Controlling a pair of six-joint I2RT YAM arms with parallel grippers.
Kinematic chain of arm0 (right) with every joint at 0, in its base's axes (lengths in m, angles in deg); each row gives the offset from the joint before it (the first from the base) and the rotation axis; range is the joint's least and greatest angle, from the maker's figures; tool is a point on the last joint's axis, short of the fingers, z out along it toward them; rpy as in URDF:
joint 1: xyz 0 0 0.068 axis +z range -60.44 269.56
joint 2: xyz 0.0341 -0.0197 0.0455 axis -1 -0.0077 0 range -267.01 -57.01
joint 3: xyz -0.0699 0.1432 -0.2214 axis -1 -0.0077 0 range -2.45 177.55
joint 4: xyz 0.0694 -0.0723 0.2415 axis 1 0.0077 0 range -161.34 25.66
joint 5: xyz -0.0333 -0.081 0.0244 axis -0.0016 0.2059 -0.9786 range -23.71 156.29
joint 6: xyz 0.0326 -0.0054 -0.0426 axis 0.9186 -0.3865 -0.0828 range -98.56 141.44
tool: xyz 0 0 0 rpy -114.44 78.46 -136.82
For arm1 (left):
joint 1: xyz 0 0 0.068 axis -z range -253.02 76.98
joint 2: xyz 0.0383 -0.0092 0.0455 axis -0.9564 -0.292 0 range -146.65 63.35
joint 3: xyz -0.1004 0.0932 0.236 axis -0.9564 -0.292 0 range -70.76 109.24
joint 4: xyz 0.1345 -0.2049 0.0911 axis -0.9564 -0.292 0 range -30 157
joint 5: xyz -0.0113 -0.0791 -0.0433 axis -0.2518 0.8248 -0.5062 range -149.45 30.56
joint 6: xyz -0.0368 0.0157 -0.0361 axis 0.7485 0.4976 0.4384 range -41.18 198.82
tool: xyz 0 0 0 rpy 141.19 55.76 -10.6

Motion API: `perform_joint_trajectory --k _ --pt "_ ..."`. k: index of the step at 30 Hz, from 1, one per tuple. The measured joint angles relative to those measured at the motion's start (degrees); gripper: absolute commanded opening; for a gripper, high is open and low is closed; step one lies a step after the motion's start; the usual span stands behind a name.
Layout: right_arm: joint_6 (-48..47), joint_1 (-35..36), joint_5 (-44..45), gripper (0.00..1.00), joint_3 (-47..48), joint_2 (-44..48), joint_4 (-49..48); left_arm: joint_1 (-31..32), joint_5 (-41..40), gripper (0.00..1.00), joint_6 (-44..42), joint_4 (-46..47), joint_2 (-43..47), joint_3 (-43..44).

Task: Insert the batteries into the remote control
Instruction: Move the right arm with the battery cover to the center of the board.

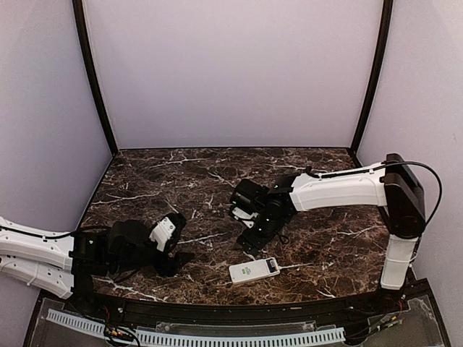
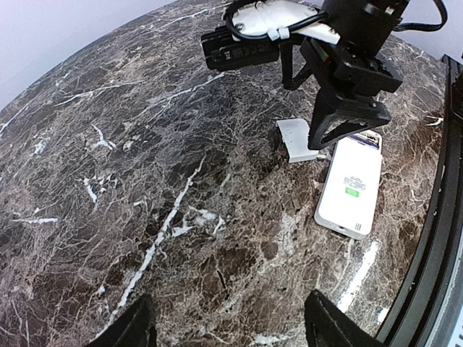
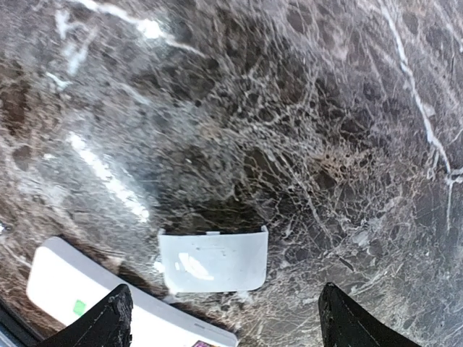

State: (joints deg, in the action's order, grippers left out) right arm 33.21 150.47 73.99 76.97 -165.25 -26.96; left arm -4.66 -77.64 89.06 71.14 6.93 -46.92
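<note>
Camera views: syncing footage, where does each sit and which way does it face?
Top external: above, behind the bases, looking down at the table, both arms showing.
Left wrist: low, facing the remote control and right gripper; left fingers show.
Right wrist: straight down on the cover plate; right fingers.
Shared: remote control in all.

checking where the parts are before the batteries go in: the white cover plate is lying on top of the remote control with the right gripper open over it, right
Not quite. The cover plate lies flat on the marble table beside the remote control, not on top of it; the right wrist view shows this. The right gripper is open over the plate, as you said.
</note>
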Motion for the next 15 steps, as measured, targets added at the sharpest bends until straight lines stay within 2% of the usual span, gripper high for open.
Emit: perform_joint_trajectory --k 7,11,15 --pt "-0.57 -1.44 -0.07 0.82 -1.9 -3.08 -2.29 0.0 0.98 0.71 0.02 -0.22 -2.21 0.15" --pt "-0.48 -1.44 -0.81 0.71 -3.19 -4.15 -4.2 0.0 1.66 0.72 -0.07 -0.66 -3.87 0.42" --pt "-0.31 -1.46 -2.12 0.54 -3.41 -4.26 -5.44 0.0 1.99 0.72 -0.35 -0.98 -4.55 0.72"
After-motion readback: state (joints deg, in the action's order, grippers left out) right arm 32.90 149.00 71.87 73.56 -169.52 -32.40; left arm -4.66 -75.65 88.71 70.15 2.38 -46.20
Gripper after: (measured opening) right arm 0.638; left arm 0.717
